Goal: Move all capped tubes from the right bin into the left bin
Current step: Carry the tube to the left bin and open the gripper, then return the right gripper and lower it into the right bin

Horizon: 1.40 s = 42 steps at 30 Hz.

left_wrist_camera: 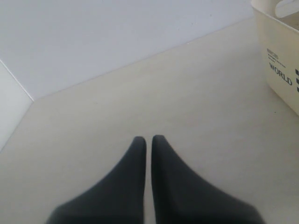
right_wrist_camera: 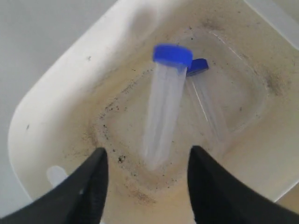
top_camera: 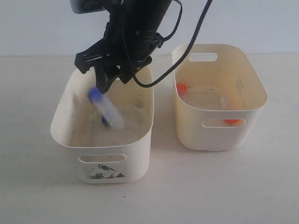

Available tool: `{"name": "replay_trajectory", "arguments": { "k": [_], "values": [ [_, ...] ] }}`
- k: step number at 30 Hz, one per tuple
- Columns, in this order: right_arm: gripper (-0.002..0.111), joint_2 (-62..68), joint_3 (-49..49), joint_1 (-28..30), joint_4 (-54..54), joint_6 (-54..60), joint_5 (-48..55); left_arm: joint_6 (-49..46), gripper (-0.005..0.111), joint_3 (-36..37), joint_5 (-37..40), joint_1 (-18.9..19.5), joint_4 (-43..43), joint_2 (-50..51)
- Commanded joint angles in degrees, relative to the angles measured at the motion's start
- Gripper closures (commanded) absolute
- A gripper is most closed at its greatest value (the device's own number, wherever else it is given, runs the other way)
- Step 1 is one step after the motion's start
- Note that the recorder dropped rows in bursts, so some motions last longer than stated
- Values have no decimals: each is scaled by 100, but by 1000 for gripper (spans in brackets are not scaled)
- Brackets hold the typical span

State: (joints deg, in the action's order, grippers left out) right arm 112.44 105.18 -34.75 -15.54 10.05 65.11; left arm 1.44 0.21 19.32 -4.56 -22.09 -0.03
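The right gripper [right_wrist_camera: 147,150] has its own camera, which looks down into the left bin [right_wrist_camera: 60,98]. The gripper's fingers stand wide apart and hold nothing. A blurry blue-capped tube [right_wrist_camera: 163,107] is tilted between them and touches neither. A second blue-capped tube [right_wrist_camera: 205,102] lies on the bin floor. The outside camera shows the right bin [top_camera: 210,137] with two orange-capped tubes [top_camera: 181,88] in it. The left gripper [left_wrist_camera: 148,140] is closed on nothing, over the surface [left_wrist_camera: 187,93].
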Motion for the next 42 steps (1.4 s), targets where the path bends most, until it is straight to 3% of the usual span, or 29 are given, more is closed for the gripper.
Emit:
{"name": "replay_trajectory", "arguments": {
  "k": [1, 2, 3, 9, 24, 42],
  "values": [
    [92, 1, 4, -8, 227, -244, -34, 54, 102, -21, -6, -31, 16, 3],
    [104, 1, 4, -8, 263, -244, -34, 54, 102, -21, -6, -31, 16, 3],
    [108, -22, 4, -8, 358, -274, -34, 54, 102, -21, -6, -31, 16, 3],
    [108, -288, 4, 226, 946, -1137, 16, 54, 102, -21, -6, -31, 16, 3],
    [108, -430, 4, 1867, 1277, -2608, 311, 54, 102, -21, -6, -31, 16, 3],
    [108, 690, 4, 2046, 1554, -2815, 486, 54, 102, -21, -6, -31, 16, 3]
  ]
}}
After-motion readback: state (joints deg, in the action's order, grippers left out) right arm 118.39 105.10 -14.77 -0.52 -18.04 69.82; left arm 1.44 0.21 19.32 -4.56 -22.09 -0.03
